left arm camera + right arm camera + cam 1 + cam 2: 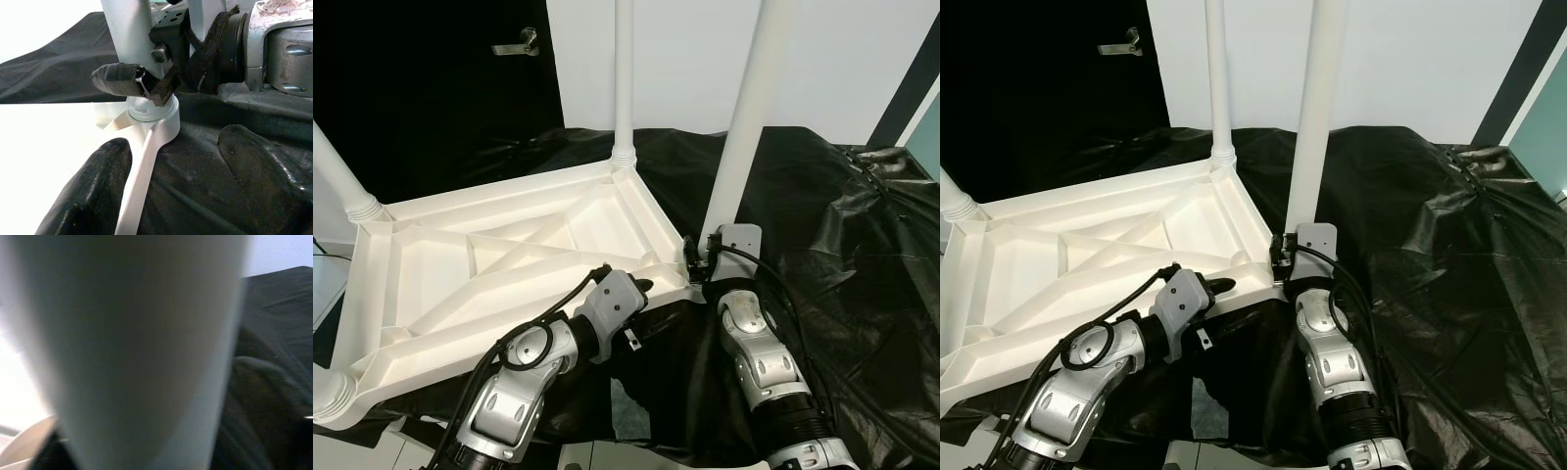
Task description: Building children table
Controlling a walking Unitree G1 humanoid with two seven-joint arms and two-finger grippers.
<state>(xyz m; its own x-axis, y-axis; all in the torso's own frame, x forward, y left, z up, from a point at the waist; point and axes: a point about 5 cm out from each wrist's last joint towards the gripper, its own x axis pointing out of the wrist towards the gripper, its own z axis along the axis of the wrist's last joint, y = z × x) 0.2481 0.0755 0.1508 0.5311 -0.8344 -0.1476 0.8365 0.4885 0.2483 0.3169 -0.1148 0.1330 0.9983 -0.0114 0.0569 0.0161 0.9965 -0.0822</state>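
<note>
A white plastic children's table top [499,257] lies upside down on a black sheet. Three legs stand in its corner sockets: a far one [624,78], one at the left [337,176] and a near right one [744,117]. My right gripper [697,257] is open around the near right leg just above its socket; a black finger [122,78] presses against the leg [127,347]. My left gripper [176,142] is open, its two fingers [93,196] astride the table's rim [146,161] close to that corner.
The black sheet [842,255] spreads in folds to the right and behind. A dark door with a metal handle [519,41] stands at the back left beside a white wall. Another white socket or leg end [328,394] shows at the near left corner.
</note>
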